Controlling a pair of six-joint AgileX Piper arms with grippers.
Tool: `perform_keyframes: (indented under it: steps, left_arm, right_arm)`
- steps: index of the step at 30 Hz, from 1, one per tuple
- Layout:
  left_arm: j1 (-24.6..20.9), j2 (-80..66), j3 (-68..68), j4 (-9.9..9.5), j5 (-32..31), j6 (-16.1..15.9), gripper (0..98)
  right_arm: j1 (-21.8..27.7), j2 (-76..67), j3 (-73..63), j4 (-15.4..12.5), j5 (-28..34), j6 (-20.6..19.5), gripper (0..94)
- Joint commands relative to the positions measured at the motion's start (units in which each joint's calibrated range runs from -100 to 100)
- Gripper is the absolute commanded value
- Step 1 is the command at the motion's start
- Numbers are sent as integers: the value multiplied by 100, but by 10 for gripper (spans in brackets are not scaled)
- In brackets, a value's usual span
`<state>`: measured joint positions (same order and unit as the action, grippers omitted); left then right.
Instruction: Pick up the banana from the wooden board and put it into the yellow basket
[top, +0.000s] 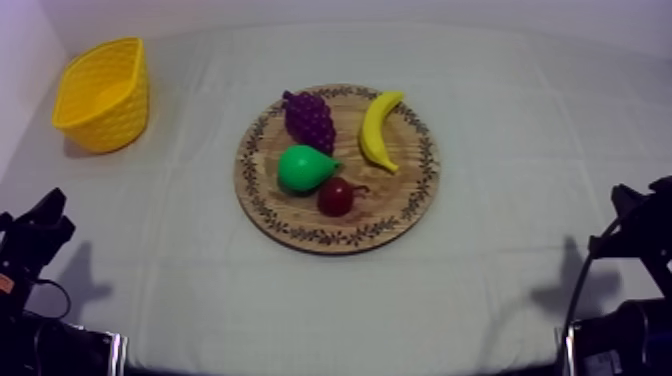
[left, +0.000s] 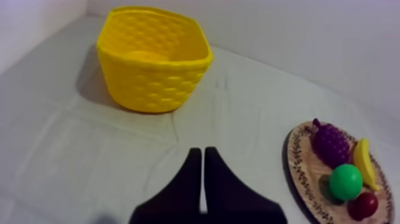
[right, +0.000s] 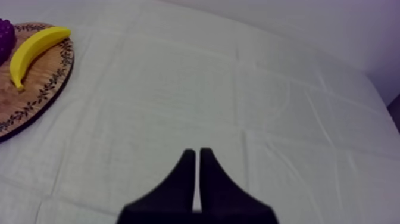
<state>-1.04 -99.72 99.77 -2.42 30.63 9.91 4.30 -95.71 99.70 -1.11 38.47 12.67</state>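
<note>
The wooden board (top: 395, 200) is lying mid-frame in the top view, the yellow basket (top: 110, 110) sitting upper left, well apart. The banana (top: 378, 130) is resting at the board's upper right, near the grapes (top: 308, 118). The left gripper (left: 199, 149) and right gripper (right: 194, 151) are idling, fingers pressed together, empty. An off-centre pinch would probably be risking the curved banana slipping or knocking the grapes. No writing is showing.

Banana (top: 379, 130) on board (top: 400, 215); basket (top: 103, 95) far left

Yellow banana (top: 378, 130) flat on wooden board (top: 400, 215), yellow basket (top: 103, 95) well apart
</note>
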Motion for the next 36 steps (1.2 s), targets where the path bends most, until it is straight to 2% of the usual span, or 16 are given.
perform_keyframes:
  steps: [1,9,11,16,20,25,32,36]
  left_arm:
    - [-1,-3,1,1,0,-456,1]
    - [18,-3,1,-13,-1,38,1]
    - [64,3,1,-21,0,22,1]
    - [217,434,-357,-36,0,-254,0]
    - [452,1349,-1311,-197,60,-277,0]
    - [810,2658,-2850,-504,303,-37,1]
    - [1234,4338,-4837,-618,1051,97,1]
    - [1531,5163,-5639,-735,1282,232,16]
  right_arm:
    - [-1,-4,-3,1,0,0,6]
    - [-1,-4,-3,1,0,0,6]
    - [-1,-4,-3,1,0,0,6]
    - [-1,-4,-3,1,0,0,6]
    - [-1,-4,-3,1,0,0,6]
    - [-1,-4,-3,1,0,0,6]
    - [-1,-4,-3,1,0,0,6]
    - [-1,-4,-3,1,0,-3,6]
